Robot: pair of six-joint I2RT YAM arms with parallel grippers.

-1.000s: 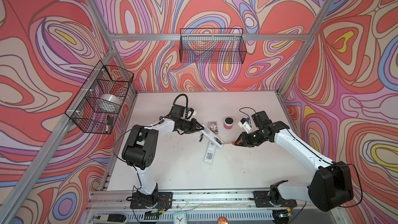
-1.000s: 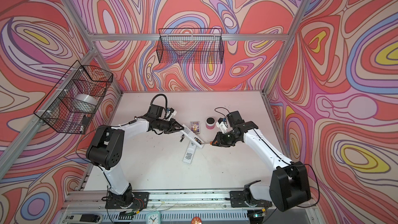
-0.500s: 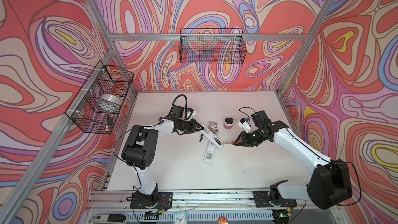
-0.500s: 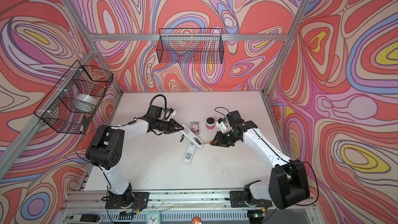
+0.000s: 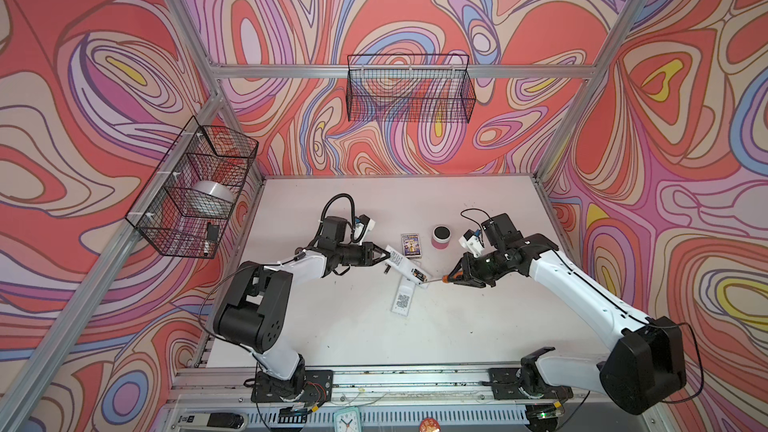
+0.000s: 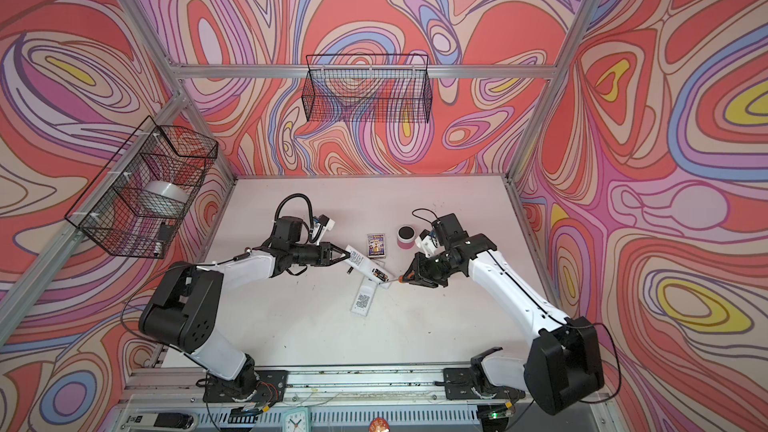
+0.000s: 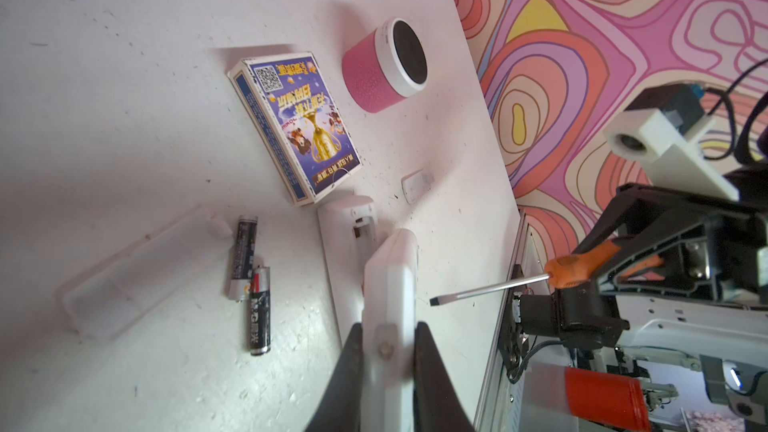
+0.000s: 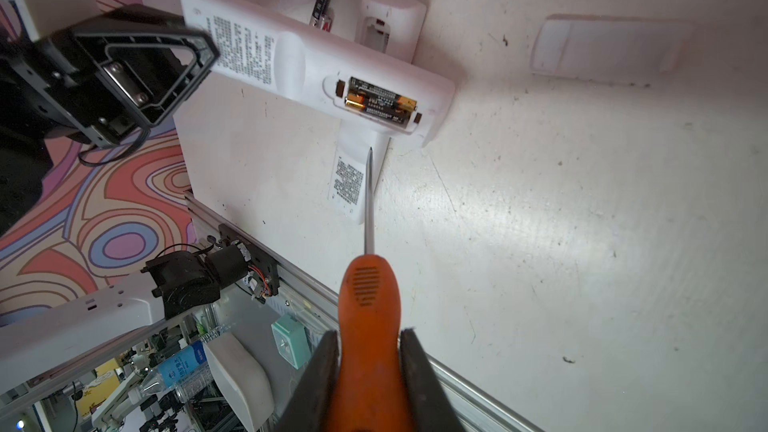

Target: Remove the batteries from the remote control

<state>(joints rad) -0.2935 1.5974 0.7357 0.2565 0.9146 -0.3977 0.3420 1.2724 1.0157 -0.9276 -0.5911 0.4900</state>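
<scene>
Swirling walls (image 5: pixel 415 14) of red, pink, lilac and cream close in three sides; aluminium bars (image 5: pixel 399 71) frame them; a black wire basket (image 5: pixel 409 93) hangs on the back wall, a second basket (image 5: pixel 195 189) on the left; the white counter (image 5: pixel 374 338) is scuffed and speckled.

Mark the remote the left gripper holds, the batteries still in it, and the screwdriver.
held remote (image 8: pixel 291 56): right wrist view, on its white back beside the printed label.
batteries (image 8: pixel 380 105): right wrist view, on the pair seated in the open compartment.
screwdriver (image 8: pixel 369 301): right wrist view, on the orange handle.
</scene>
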